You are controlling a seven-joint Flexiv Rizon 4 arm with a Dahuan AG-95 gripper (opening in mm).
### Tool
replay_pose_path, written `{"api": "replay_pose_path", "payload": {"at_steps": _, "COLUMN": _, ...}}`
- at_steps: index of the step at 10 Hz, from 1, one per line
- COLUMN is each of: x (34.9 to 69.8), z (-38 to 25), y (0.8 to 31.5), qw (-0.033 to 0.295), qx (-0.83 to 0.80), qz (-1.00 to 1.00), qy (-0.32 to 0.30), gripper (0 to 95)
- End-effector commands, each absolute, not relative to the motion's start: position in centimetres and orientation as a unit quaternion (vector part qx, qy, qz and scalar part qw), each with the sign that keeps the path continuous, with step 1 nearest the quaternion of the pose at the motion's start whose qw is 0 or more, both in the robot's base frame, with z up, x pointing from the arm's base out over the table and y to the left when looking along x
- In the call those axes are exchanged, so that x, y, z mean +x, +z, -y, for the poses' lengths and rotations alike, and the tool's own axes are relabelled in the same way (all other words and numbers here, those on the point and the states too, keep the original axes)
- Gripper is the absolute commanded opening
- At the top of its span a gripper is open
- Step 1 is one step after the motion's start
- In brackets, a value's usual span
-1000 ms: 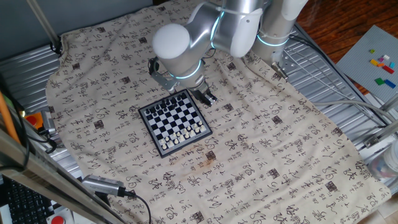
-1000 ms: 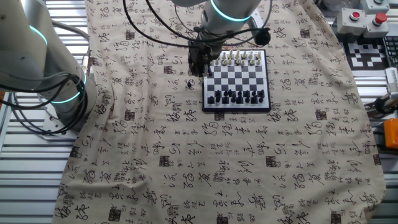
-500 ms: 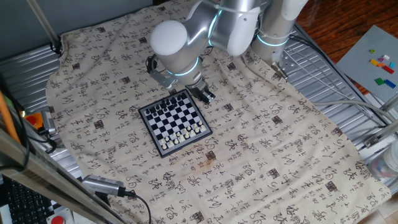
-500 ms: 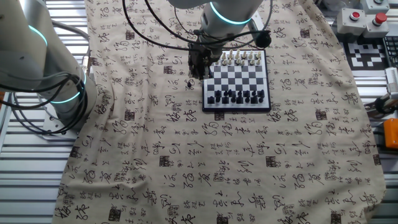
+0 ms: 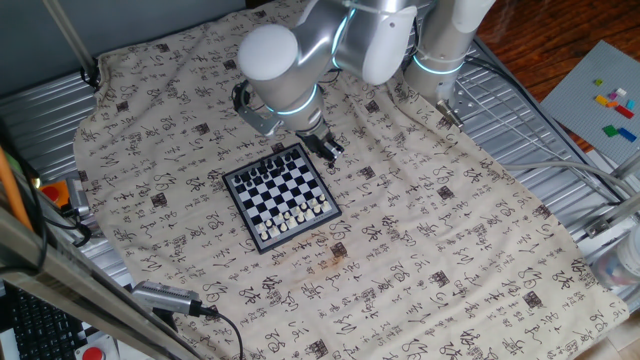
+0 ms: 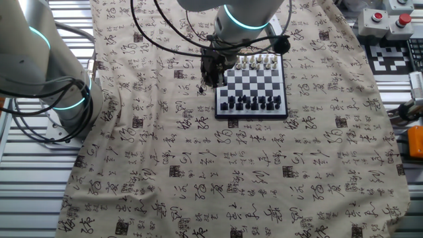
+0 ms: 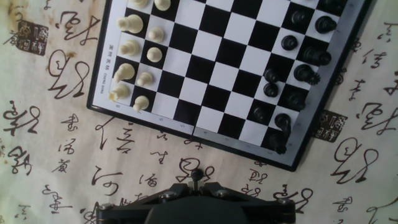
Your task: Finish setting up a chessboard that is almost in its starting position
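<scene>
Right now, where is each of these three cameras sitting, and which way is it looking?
One fixed view: high, nearest the white pieces, looking down at the chessboard; the arm bends over its far edge.
The other fixed view: high, nearest the black pieces, facing the opposite way; the gripper hangs at the board's picture-left edge.
Hand view: on the hand, looking straight down at the board's edge; only the gripper's tip shows.
All three share the chessboard.

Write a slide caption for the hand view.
Gripper over the printed cloth just off the chessboard edge, white pieces at left, black pieces at right.
</scene>
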State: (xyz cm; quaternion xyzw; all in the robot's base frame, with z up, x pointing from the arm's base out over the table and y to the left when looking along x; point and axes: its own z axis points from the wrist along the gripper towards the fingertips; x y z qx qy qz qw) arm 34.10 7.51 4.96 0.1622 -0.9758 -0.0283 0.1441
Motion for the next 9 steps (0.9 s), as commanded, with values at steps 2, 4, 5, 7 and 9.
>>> {"api": "replay_pose_path", "payload": {"at_steps": 2, "x": 34.18, "z": -7.52, "y": 4.92, "qw": 0.144, "qx": 0.164, "qz": 0.975, "qy": -0.029, "gripper": 0.0}}
{"api": "replay_pose_path", "payload": {"at_steps": 4, "x": 34.18, "z": -7.52, "y": 4.92, "qw": 0.143, "qx": 0.167, "qz": 0.975, "qy": -0.029, "gripper": 0.0}}
{"api": "replay_pose_path", "payload": {"at_steps": 5, "x": 34.18, "z": -7.52, "y": 4.92, "qw": 0.143, "qx": 0.168, "qz": 0.975, "qy": -0.029, "gripper": 0.0}}
{"api": "replay_pose_path", "payload": {"at_steps": 7, "x": 34.18, "z": -7.52, "y": 4.92, "qw": 0.141, "qx": 0.166, "qz": 0.975, "qy": -0.028, "gripper": 0.0}}
{"api": "replay_pose_path", "payload": {"at_steps": 9, "x": 34.16, "z": -7.62, "y": 4.56, "qw": 0.134, "qx": 0.164, "qz": 0.977, "qy": -0.028, "gripper": 0.0}}
